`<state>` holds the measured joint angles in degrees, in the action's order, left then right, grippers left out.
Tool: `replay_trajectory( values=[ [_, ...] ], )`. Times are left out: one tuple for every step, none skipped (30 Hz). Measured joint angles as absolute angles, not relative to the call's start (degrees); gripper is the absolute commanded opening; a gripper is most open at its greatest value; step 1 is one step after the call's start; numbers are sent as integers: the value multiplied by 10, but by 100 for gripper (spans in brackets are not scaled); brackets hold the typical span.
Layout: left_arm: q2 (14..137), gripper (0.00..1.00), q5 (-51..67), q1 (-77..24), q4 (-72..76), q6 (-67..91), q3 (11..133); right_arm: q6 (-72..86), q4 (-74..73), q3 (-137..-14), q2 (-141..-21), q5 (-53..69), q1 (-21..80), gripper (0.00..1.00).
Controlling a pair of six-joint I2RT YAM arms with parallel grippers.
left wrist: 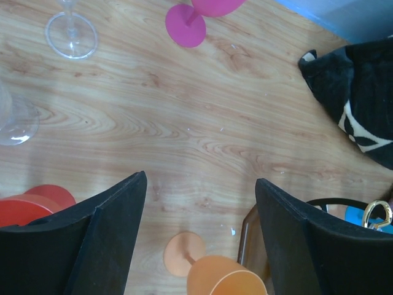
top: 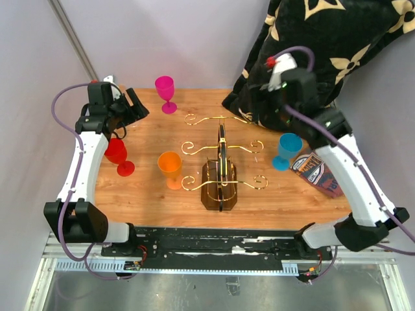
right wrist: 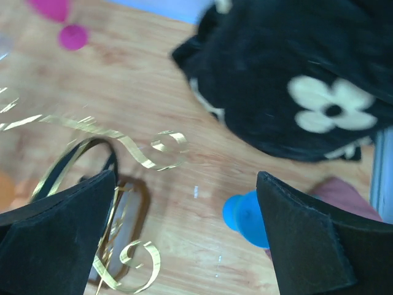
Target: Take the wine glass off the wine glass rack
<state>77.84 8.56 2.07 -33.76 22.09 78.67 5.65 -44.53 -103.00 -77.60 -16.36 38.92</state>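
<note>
The wooden table [top: 272,201] holds everything, and a black cushion with pale flowers [top: 337,39] spills over its far right corner, lying just ahead of the right gripper [right wrist: 185,177]. The gold wire rack [top: 220,165] stands mid-table on its dark base. Its scroll arms reach out on both sides, and one curl lies under the right jaws toward their left finger. The wine glasses stand on the wood around the rack. The blue glass [top: 288,149] is just beside the right gripper's right finger, and a snack packet [top: 318,173] lies near it. The orange glass [top: 170,165] sits below the gap of the left gripper [left wrist: 200,178], next to the rack's base. The red glass [top: 117,154] is partly hidden by that gripper's left finger, and the pink glass [top: 165,91] is ahead of the jaws. Two clear glasses [left wrist: 72,34] [left wrist: 13,120] stand off to the left, ahead of the same jaws. Both arms rise from the near edge and reach to the far side with their wrists bent downward. Both pairs of jaws are spread wide over bare wood, holding nothing.
</note>
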Motion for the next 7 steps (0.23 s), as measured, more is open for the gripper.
replay_trajectory(
  values=[
    [777,78,87,21,-338,220,787,74,-455,-1044,-785,-142,337,99],
    [775,78,87,21,-340,219,787,87,-462,-1056,-794,-122,297,99],
    [773,78,87,21,-343,217,787,98,-467,-1068,-802,-106,262,99],
    [771,78,86,21,-346,216,787,106,-471,-1075,-808,-92,234,98],
    [769,79,86,21,-349,214,787,112,-473,-1077,-809,-79,215,98],
    [768,79,86,21,-350,212,788,117,-474,-1076,-810,-67,197,98],
    [768,79,85,21,-353,210,788,119,-473,-1073,-809,-57,185,98]
  ],
)
